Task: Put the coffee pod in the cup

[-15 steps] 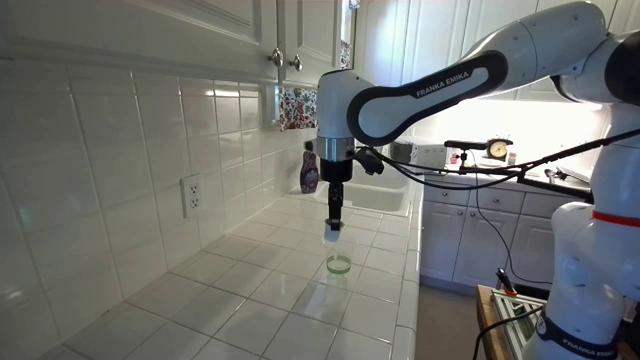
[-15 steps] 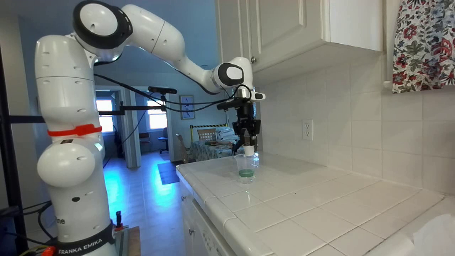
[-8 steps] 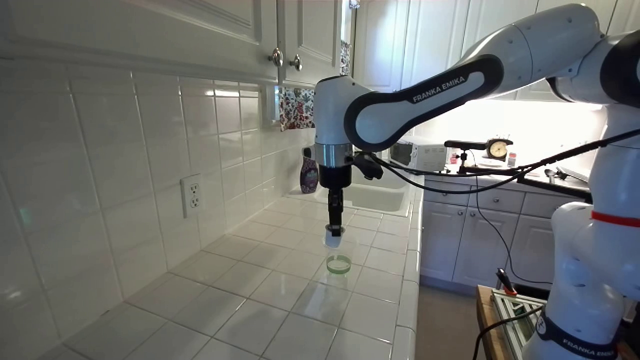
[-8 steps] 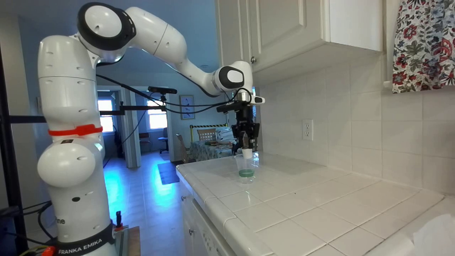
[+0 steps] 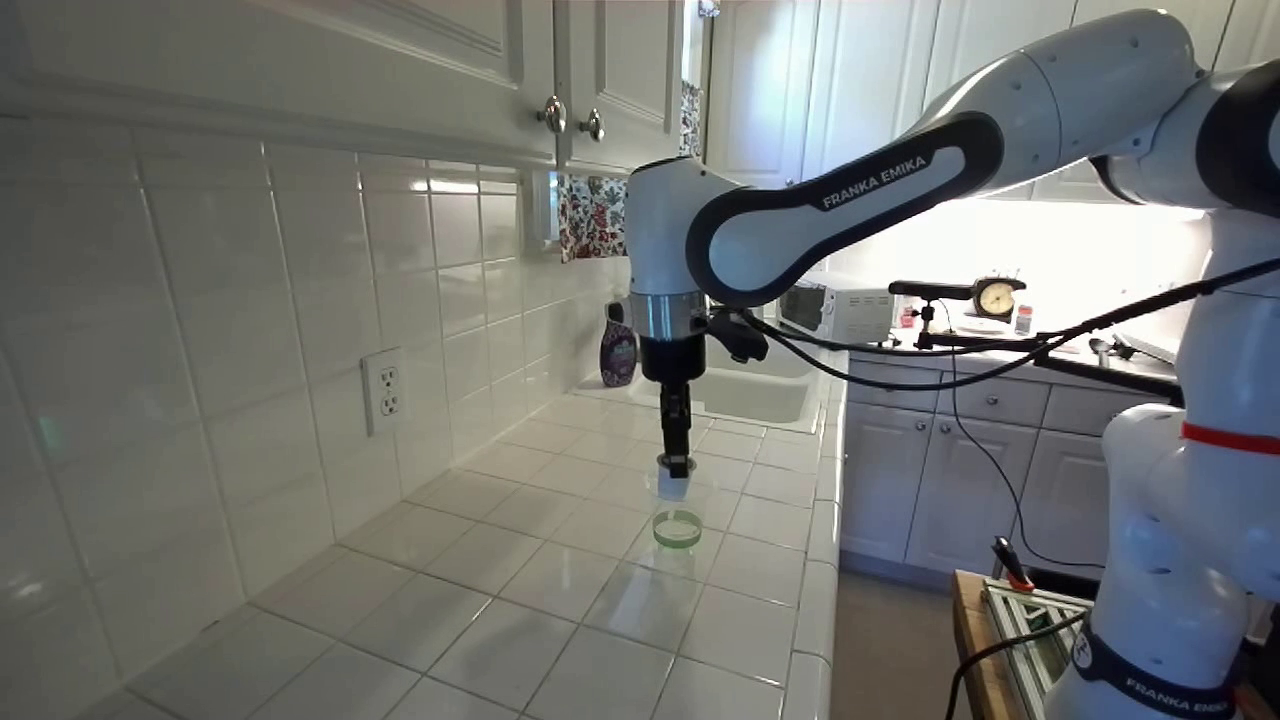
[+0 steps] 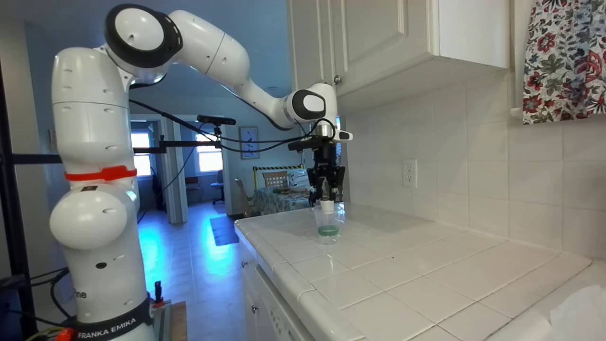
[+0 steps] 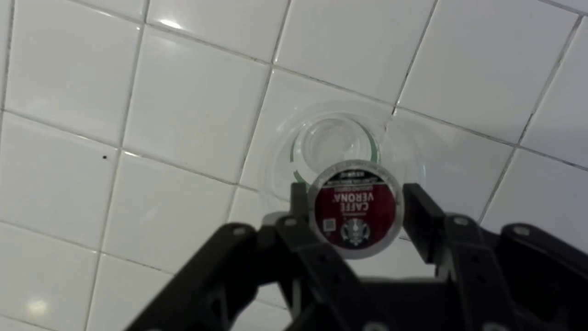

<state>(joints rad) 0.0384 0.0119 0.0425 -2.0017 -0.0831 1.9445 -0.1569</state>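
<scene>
The coffee pod point(image 7: 354, 209) has a dark red and black lid with a grey rim in the wrist view. Its white body shows in both exterior views point(image 5: 673, 488) point(image 6: 327, 207). My gripper point(image 7: 356, 197) is shut on the pod, with one finger on either side of it. The cup point(image 7: 330, 138) is clear with a green band and stands upright on the counter. It also shows in an exterior view point(image 6: 325, 219). The pod is at about the height of the cup's rim and covers part of it in the wrist view. I cannot tell whether its bottom is inside the cup.
The white tiled counter point(image 5: 560, 570) runs along a tiled wall with an outlet point(image 5: 383, 391). Behind the arm are a purple bottle point(image 5: 618, 350) and a sink point(image 5: 750, 395). Cabinets point(image 6: 388, 38) hang above. The counter's front edge point(image 6: 289, 274) is near the cup.
My gripper has come down with the pod in it, toward the cup's mouth, and shifted slightly sideways. The cup has not moved.
</scene>
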